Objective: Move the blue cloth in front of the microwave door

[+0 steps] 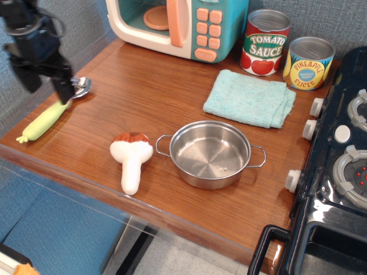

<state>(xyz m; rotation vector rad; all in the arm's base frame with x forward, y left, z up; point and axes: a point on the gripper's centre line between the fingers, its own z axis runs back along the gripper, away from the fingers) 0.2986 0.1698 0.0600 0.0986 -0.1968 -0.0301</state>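
Note:
The blue cloth [250, 98] lies folded flat on the wooden counter, right of centre, in front of the two cans and just behind the steel pot [210, 153]. The teal toy microwave stands at the back; its cream-framed door [150, 20] with the salmon handle [179, 23] is shut. My gripper [47, 86] hangs at the far left above the counter edge, over the spoon, far from the cloth. Its two black fingers [62, 85] stand apart with nothing between them.
A spoon with a yellow-green handle [50, 114] lies under the gripper. A plush mushroom [132, 158] lies left of the pot. A tomato sauce can [264, 43] and a pineapple can [308, 63] stand behind the cloth. A black toy stove [338, 172] fills the right side.

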